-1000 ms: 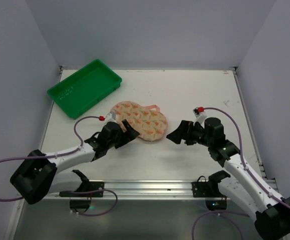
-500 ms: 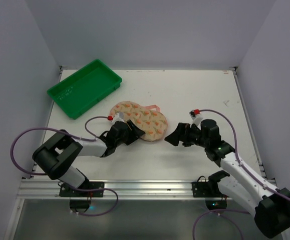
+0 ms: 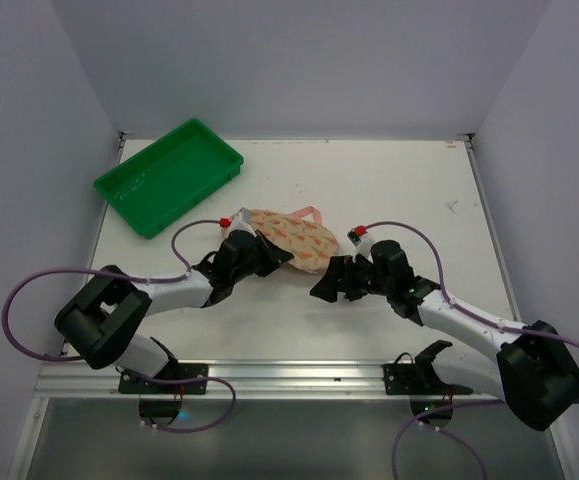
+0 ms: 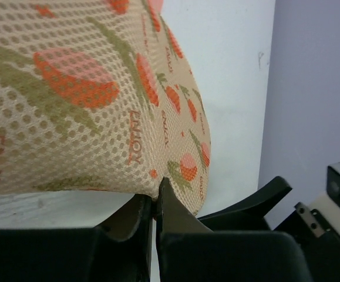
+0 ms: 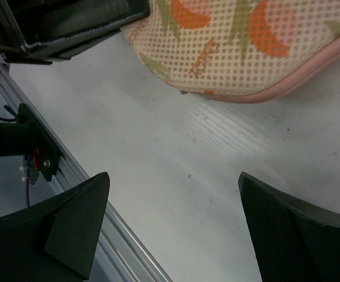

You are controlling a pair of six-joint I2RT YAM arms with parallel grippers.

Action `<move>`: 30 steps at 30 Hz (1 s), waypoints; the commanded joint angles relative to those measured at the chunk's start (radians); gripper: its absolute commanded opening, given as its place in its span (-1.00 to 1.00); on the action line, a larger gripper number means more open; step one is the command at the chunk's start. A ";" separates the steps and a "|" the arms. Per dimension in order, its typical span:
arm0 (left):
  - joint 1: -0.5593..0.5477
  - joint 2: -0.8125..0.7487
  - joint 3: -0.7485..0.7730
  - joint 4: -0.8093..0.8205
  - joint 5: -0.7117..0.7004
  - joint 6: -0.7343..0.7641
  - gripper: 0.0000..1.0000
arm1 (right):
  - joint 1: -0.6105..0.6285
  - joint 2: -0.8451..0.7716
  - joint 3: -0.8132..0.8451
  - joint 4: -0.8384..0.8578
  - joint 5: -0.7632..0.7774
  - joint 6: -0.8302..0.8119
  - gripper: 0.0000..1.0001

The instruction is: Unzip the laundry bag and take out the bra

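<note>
The laundry bag (image 3: 294, 235) is cream-peach mesh with an orange-pink print and lies mid-table, its near edge raised. Its pink loop (image 3: 310, 212) shows at the far side. My left gripper (image 3: 277, 258) is shut on the bag's near-left edge. In the left wrist view the jaws (image 4: 156, 197) pinch the lower rim of the mesh fabric (image 4: 99, 100). My right gripper (image 3: 321, 281) stands open just off the bag's near-right side, touching nothing. From the right wrist, the gripper (image 5: 172, 182) spreads wide over bare table, with the bag (image 5: 240, 41) and its pink zip trim (image 5: 310, 76) ahead. The bra is hidden.
A green plastic tray (image 3: 169, 175) sits at the far left of the white table (image 3: 399, 190). Grey walls close in the left, back and right. The metal rail (image 3: 299, 375) runs along the near edge between the arm bases.
My left gripper closed onto the bag's near edge, and the bag has tipped up and shifted away. My right arm swung left, closer to the bag, staying open.
</note>
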 commanded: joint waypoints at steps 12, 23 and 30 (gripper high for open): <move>0.003 -0.111 0.158 -0.268 0.005 -0.087 -1.00 | 0.057 0.087 0.051 0.212 0.084 -0.031 0.52; 0.016 -0.111 0.152 -0.282 0.051 -0.091 -1.00 | 0.057 0.144 0.122 0.215 0.046 -0.031 0.44; 0.016 -0.106 0.160 -0.284 0.055 -0.090 -1.00 | 0.055 0.158 0.140 0.220 0.043 -0.040 0.33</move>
